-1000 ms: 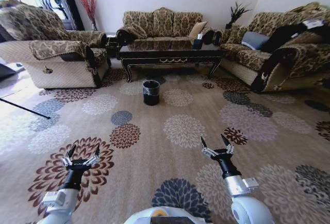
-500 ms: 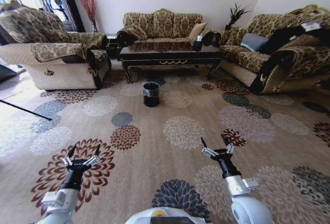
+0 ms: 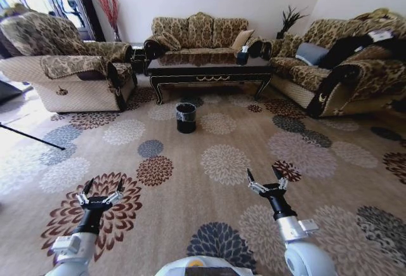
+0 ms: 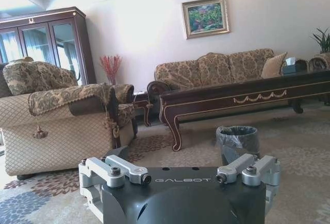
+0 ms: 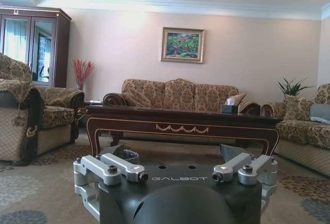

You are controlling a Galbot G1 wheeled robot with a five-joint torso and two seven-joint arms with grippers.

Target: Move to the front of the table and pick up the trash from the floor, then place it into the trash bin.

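Out on the flowered carpet (image 3: 222,162), well short of the furniture, both arms are held in front of the robot. The left pincer (image 3: 99,190) hovers over a red-brown flower in the carpet pattern, fingers spread wide with nothing between them. The right pincer (image 3: 266,181) is the same deal on the other side, wide apart and holding nothing, well above the floor.

The worktop (image 3: 209,71), that long glossy dark table with gold trim, sits far ahead in the middle of the room, in front of the back sofa (image 3: 200,32). A dark tissue box (image 3: 243,54) stands near its right end. The trash bin (image 3: 186,117) is on the carpet just in front of the worktop, toward its left half, upright, with a greyish liner folded over the rim. From the left wrist view the trash bin (image 4: 237,140) shows beyond the pincer body, near the carved table leg.

As for the trash itself, I honestly can't pick it out on the floor, the carpet pattern is too busy at this range.

An armchair (image 3: 66,66) sits left of the worktop, another sofa (image 3: 336,66) on the right.
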